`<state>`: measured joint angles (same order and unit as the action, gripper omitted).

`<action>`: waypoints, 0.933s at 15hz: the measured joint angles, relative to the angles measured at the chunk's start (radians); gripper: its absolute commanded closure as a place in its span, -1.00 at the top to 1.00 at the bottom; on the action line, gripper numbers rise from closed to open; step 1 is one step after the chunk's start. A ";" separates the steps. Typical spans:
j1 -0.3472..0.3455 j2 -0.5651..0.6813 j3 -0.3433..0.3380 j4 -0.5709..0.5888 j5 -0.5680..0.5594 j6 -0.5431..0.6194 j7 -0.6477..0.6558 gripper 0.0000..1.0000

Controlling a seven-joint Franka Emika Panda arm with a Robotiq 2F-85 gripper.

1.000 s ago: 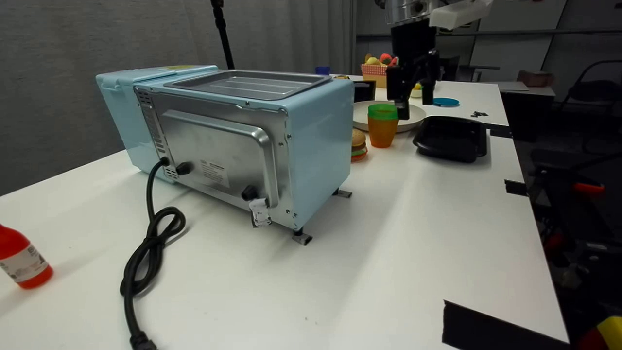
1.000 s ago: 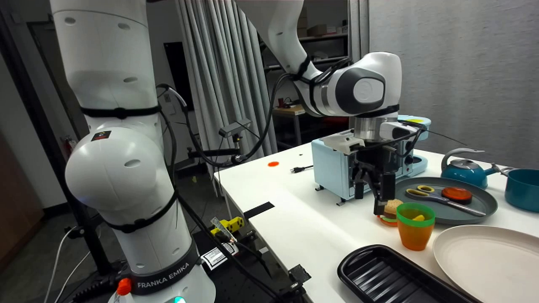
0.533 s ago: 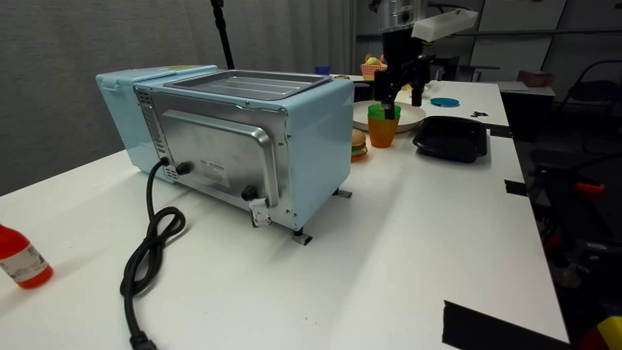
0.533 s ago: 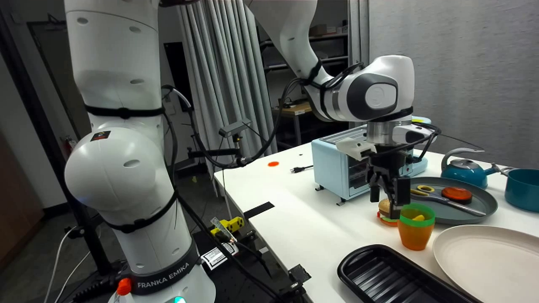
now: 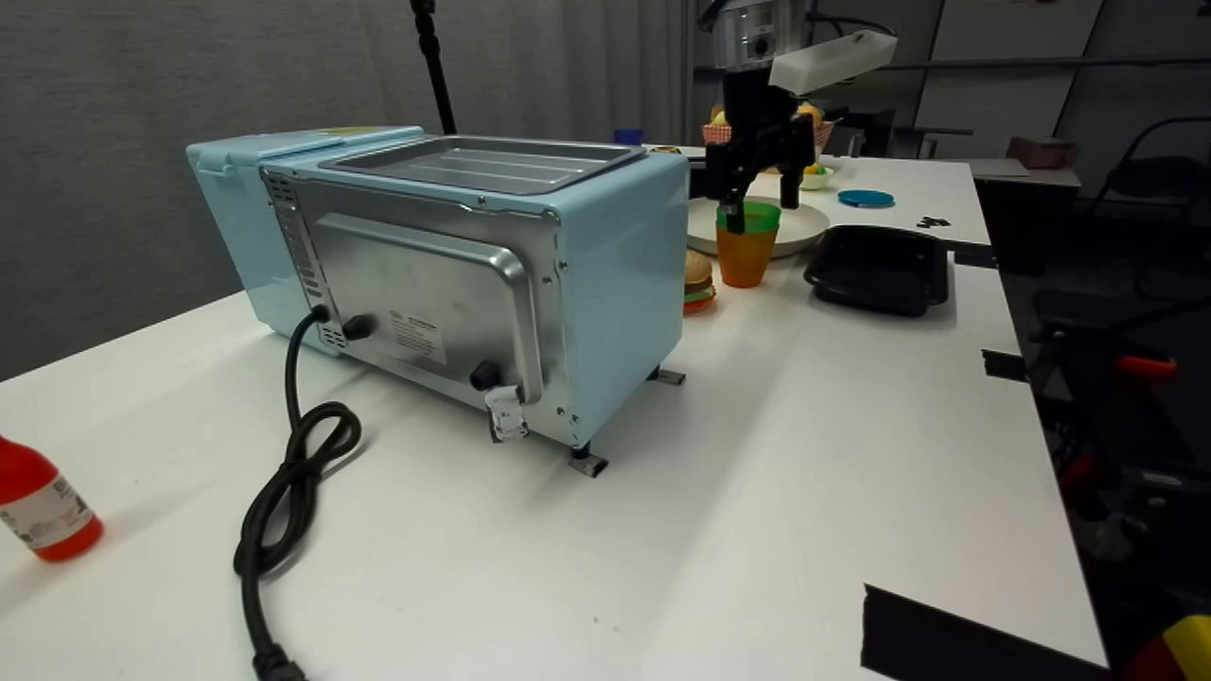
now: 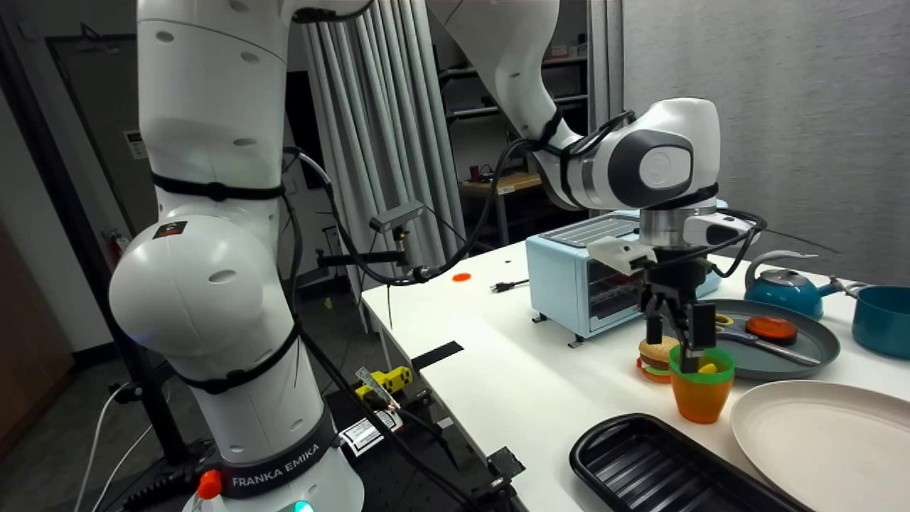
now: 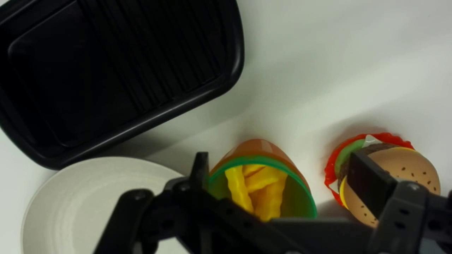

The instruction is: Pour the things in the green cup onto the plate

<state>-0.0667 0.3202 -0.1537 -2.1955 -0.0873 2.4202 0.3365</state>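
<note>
Gripper [image 6: 672, 346] is wide, fingers [image 7: 370, 181] well apart, pointing down at the mouth of the cup [image 6: 702, 400]. In both exterior views one finger crosses the green rim; can't tell if it touches. Wrist view: cup shows in the gap, one fingertip right by its rim, the other in front of the burger [image 7: 406, 165]. Cup's upright on the table [image 5: 804, 473], green up top, orange below, yellow sticks [image 7: 259, 190] inside. Plate [image 7: 84, 201] just beside it, lying flat. Burger near the cup on the opposite side. Black dish [image 7: 88, 81] close to both plate and cup, ridged floor. Next out, a grey tray [image 6: 768, 368] with scissors [image 6: 778, 350] and a red disc [image 6: 771, 328] on it; gripper blocks part of the scissors from where I stand. Kettle [image 6: 785, 293] just past the tray, pot [image 6: 885, 323] beside the kettle. Pale blue oven [image 6: 558, 288] near the burger; in an exterior view it hides part of it. Well apart from the lot: a red bottle [image 5: 43, 501], only partly in view.
</note>
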 measured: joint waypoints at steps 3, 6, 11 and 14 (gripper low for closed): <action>0.000 0.022 0.000 0.018 0.000 0.000 0.005 1.00; 0.000 0.036 0.000 0.031 0.000 0.000 0.010 1.00; 0.002 0.063 0.000 0.048 0.000 0.000 0.013 1.00; 0.003 0.063 -0.001 0.054 -0.004 0.000 0.018 1.00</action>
<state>-0.0633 0.3834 -0.1543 -2.1414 -0.0915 2.4202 0.3547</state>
